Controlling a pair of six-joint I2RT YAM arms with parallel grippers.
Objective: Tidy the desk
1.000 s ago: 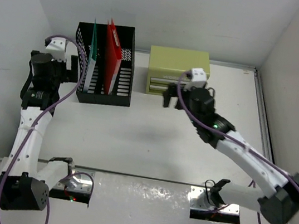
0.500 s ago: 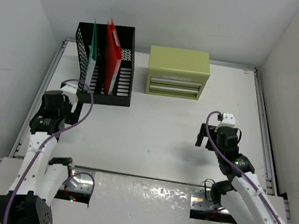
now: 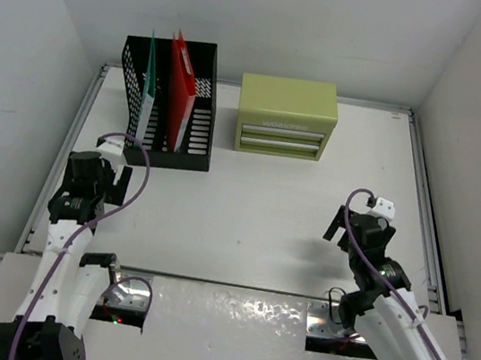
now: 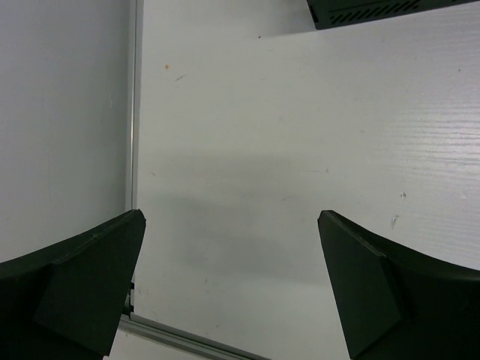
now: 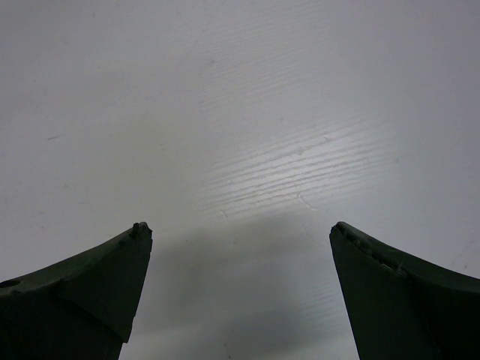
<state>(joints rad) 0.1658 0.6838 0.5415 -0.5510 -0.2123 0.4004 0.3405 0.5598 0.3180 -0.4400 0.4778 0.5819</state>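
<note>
Overhead view of a white desk (image 3: 254, 209) that fills the space between pale walls, with two robot arms bolted at its near edge.

At far left a grey rail (image 3: 68, 154) runs along the desk's edge. Just inside it, the left gripper (image 3: 119, 182) sits low over bare desk near its own base. Its wrist view shows both jaws spread wide with nothing between them, only white surface and the rail.

Behind it, at the back left, a black mesh rack (image 3: 194, 137) stands on the desk. A green folder (image 3: 149, 85) and a red folder (image 3: 181, 81) stand upright in it, side by side.

To the right of the rack, near the back wall, sits an olive drawer box (image 3: 288, 106). Both drawers look shut, though from above the fronts are small and this is hard to confirm.

At right, the right gripper (image 3: 335, 226) hangs over bare desk, well apart from the box. Its jaws are also wide apart and hold nothing.

No loose item shows on the desk in any view. With the folders filed and the drawers seemingly closed, the tidying looks finished or nearly so. All that seems left is for the arms to settle at rest.
</note>
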